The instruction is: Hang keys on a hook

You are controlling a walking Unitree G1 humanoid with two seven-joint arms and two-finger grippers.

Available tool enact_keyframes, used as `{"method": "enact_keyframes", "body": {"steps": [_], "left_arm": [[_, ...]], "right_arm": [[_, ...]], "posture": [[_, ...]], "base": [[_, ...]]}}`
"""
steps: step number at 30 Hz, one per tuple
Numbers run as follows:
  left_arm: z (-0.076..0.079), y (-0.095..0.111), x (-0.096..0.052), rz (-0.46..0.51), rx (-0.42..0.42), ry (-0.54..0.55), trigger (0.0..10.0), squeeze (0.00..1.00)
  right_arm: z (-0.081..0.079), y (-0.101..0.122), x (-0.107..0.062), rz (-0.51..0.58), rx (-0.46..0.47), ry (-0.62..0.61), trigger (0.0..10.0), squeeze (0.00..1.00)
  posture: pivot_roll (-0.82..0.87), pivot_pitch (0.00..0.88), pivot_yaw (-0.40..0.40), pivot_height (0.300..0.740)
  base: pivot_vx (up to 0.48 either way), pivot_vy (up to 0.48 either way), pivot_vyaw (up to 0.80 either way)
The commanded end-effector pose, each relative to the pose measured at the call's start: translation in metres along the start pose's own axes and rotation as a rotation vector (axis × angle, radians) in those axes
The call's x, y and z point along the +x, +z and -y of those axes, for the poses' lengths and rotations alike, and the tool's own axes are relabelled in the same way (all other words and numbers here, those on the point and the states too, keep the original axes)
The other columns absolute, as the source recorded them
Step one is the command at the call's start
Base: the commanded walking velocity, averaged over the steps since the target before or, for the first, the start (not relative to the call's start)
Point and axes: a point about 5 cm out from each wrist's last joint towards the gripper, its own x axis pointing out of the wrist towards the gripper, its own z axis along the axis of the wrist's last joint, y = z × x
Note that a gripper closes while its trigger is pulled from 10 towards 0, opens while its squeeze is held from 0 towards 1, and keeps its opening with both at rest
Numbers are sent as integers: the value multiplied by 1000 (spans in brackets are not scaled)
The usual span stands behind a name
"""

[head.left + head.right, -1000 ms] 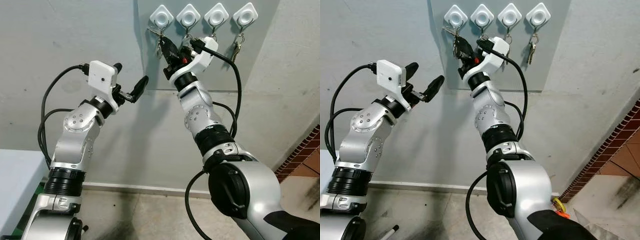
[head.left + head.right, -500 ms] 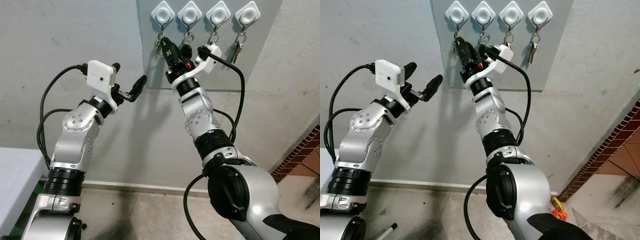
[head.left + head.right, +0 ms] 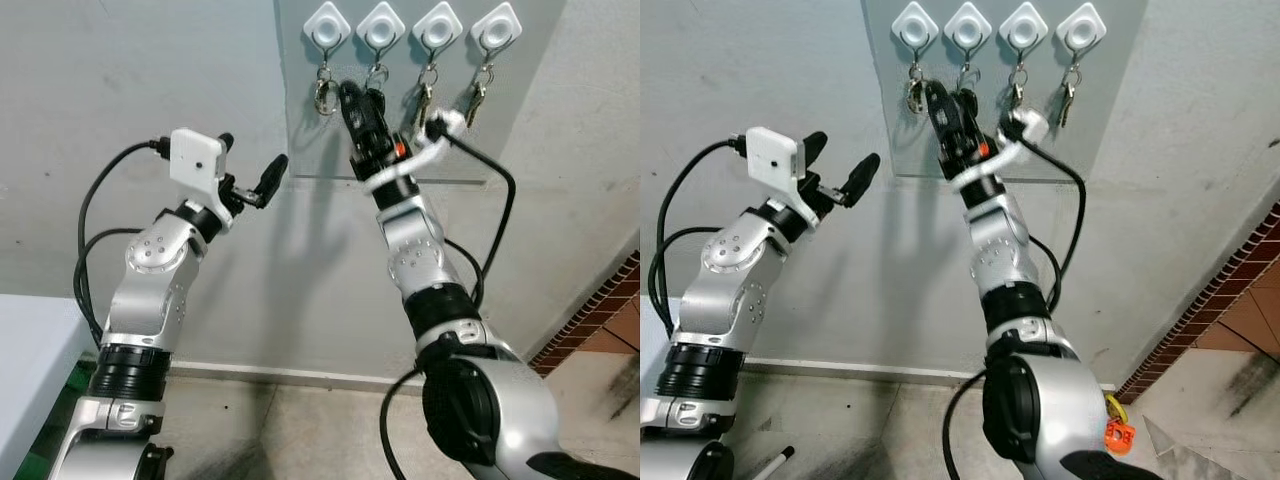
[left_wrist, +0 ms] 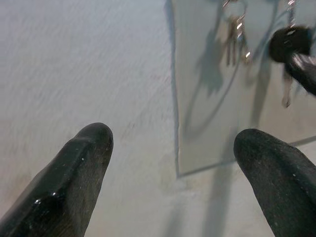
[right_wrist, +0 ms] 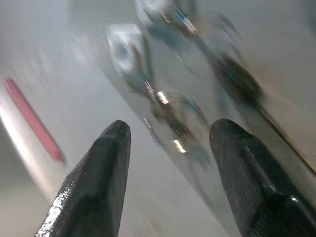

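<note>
Head views: grey panel (image 3: 300, 120) on the wall carries four white hooks (image 3: 412, 27), each with keys hanging. The leftmost keys (image 3: 323, 92) hang free on the first hook. Right gripper (image 3: 357, 108) is raised against the panel just below the first and second hooks, beside a black key fob (image 3: 375, 103) on the second hook; its black cable (image 3: 495, 215) loops in front of the panel's lower edge. Left gripper (image 3: 250, 170) hovers left of the panel, fingers spread wide, holding nothing. A marker (image 3: 780, 462) lies on the floor.

Left wrist view: wide-spread fingers (image 4: 74, 173) face the panel's edge, with keys (image 4: 233, 42) and fob (image 4: 291, 42) beyond.

Right wrist view: blurred; fingers (image 5: 98, 173) are apart with nothing between them, and a white hook (image 5: 126, 49) and shiny keys (image 5: 165, 106) are just ahead.

Versus a second ago: the right wrist has turned slightly, its gripper has let go and the leftmost keys now hang straight.
</note>
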Motion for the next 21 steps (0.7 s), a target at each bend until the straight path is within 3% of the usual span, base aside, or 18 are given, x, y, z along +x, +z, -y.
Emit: {"method": "enact_keyframes", "body": {"steps": [1, 4, 5, 7, 9, 10, 13, 16, 17, 18, 20, 21], "left_arm": [[-8, -17, -9, -47, -4, 65, 10000, 0], [-9, -29, -14, -78, -27, 99, 10000, 0], [-10, -44, -21, -109, -37, 137, 10000, 0], [-10, -50, -24, -123, -36, 147, 10000, 0], [-7, -70, -32, -170, -39, 177, 10000, 0], [-7, -70, -32, -170, -39, 177, 10000, 0], [-6, -88, -38, -216, -25, 199, 10000, 0], [-5, -109, -48, -280, -56, 217, 10000, 0], [-3, -123, -55, -331, -100, 232, 10000, 0], [-3, -123, -55, -331, -100, 232, 10000, 0], [-1, -135, -62, -374, -115, 245, 10000, 0], [2, -151, -75, -445, -125, 266, 10000, 0]], "right_arm": [[3, -12, -13, -62, -27, 2, 10000, 1000], [12, -18, -29, -97, -46, -32, 10000, 1000], [24, -26, -50, -151, -87, -87, 10000, 1000], [28, -29, -58, -179, -111, -109, 10000, 1000], [44, -40, -88, -252, -140, -203, 10000, 1000], [44, -40, -88, -252, -140, -203, 10000, 1000], [56, -50, -116, -329, -179, -293, 10000, 1000], [71, -55, -147, -456, -338, -442, 10000, 1000], [80, -57, -169, -525, -399, -542, 10000, 1000], [80, -57, -169, -525, -399, -542, 10000, 1000], [85, -59, -186, -581, -438, -601, 10000, 1000], [91, -61, -210, -670, -490, -686, 10000, 1000]], "posture": [[50, 21, 43, 740], [45, 15, 41, 740], [43, 12, 41, 740], [39, 7, 39, 740], [33, 0, 36, 740], [33, 0, 36, 740], [28, 0, 34, 740], [20, 0, 33, 740], [16, 0, 34, 740], [16, 0, 34, 740], [16, 0, 33, 740], [9, 0, 33, 740]], "base": [[0, 0, 0], [0, 0, 0], [0, 0, 0], [0, 0, 0], [0, 0, 0], [0, 0, 0], [0, 0, 0], [0, 0, 0], [0, 0, 0], [0, 0, 0], [0, 0, 0], [0, 0, 0]]}}
